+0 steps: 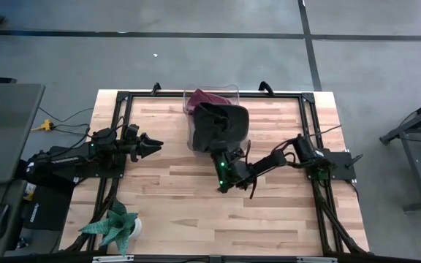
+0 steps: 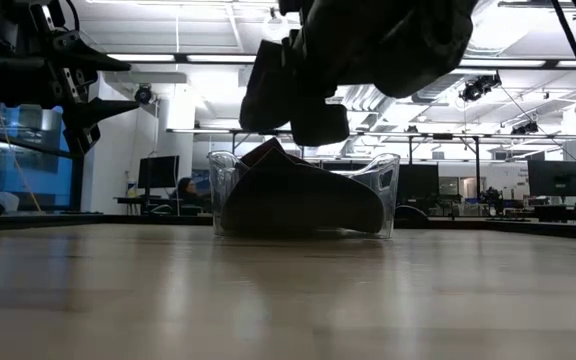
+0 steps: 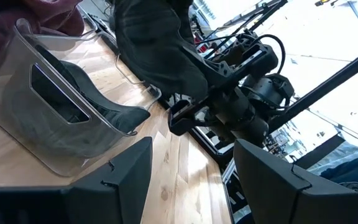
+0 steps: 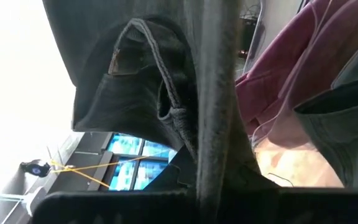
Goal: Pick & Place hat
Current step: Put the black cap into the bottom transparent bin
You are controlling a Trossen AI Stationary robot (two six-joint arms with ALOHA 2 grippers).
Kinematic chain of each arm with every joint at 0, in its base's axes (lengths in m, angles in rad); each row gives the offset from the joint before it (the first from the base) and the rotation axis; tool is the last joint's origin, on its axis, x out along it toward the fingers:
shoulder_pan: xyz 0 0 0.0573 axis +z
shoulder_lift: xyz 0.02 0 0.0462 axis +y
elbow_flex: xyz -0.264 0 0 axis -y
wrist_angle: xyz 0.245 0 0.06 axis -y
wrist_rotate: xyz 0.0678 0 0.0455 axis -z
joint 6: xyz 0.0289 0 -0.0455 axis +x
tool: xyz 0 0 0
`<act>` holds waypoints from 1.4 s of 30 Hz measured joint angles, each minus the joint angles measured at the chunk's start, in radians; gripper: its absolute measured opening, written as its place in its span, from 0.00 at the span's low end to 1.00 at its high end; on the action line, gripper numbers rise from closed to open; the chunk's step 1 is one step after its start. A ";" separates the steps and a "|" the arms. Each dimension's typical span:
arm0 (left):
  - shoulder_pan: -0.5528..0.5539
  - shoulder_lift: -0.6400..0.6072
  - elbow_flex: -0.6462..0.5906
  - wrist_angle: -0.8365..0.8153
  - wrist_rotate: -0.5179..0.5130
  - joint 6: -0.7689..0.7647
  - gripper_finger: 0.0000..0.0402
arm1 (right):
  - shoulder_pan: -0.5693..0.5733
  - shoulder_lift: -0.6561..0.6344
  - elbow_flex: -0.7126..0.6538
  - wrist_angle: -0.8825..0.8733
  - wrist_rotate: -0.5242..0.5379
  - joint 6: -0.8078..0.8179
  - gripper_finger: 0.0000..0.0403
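Note:
A dark grey hat (image 1: pixel 221 123) hangs in my right gripper (image 1: pixel 222 152), above the near side of a clear plastic bin (image 1: pixel 234 90) at the table's far middle. The low view shows this hat (image 2: pixel 368 45) raised above the bin (image 2: pixel 393 190). Inside the bin lie a maroon hat (image 1: pixel 198 98) and another dark hat (image 3: pixel 104 109). My left gripper (image 1: pixel 156 144) is open and hovers left of the bin, its fingers pointing toward it. My right gripper is shut on the dark grey hat's edge (image 3: pixel 173 93), coming at it from the table's near side. The hat is lifted clear and hangs over the bin. In the right wrist view its fabric (image 4: pixel 135 74) fills the middle of the picture and hides the fingertips.
A black frame rail (image 1: pixel 123 95) runs around the tabletop. A potted succulent (image 1: pixel 115 226) stands at the near left corner. Bare wood (image 1: pixel 181 197) lies in front of the bin. Monitors and desks show in the room beyond.

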 joint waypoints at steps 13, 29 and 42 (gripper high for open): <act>0.000 0.000 0.000 0.000 0.000 0.000 0.54 | 0.053 0.016 0.000 -0.080 0.018 -0.021 0.01; 0.000 0.000 0.000 0.000 0.000 0.000 0.54 | -0.007 0.019 0.085 -0.338 0.012 0.008 0.01; 0.000 0.000 0.000 0.000 0.000 0.000 0.54 | -0.025 0.026 0.129 -0.354 -0.065 0.048 0.02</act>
